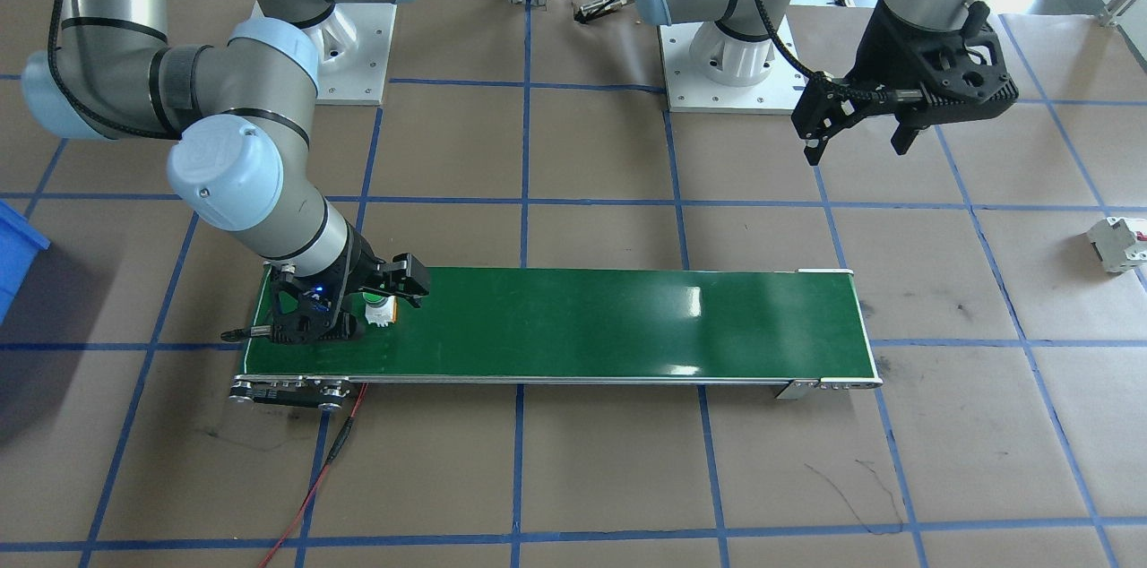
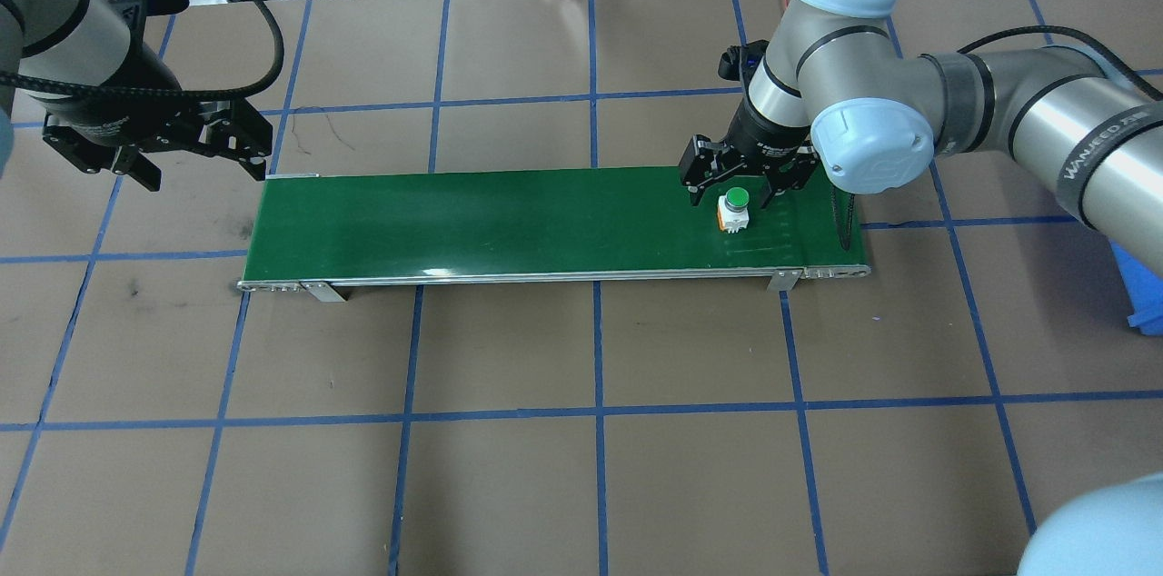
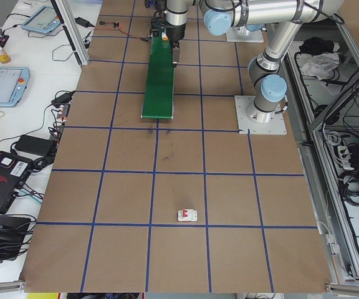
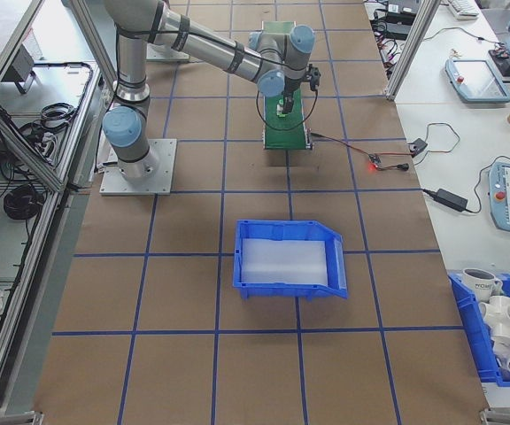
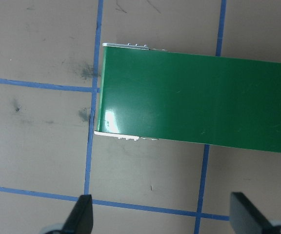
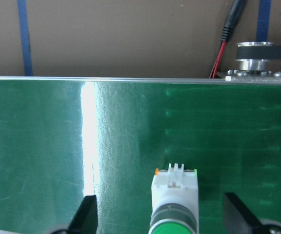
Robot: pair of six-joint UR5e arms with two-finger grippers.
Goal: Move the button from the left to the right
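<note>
Right gripper (image 2: 738,185) hangs low over the right end of the long green conveyor belt (image 2: 509,222), its 2 black fingers (image 6: 86,219) spread wide and holding nothing. Between them, untouched by either, lies the small push-button switch with round green cap and white body (image 2: 734,208), resting on the belt directly under the hand. Judging by this, the pick-up step is in hand: next the fingers must close squarely on the body. Left gripper (image 2: 182,149), also spread and empty, hovers beyond the belt's other end.
</note>
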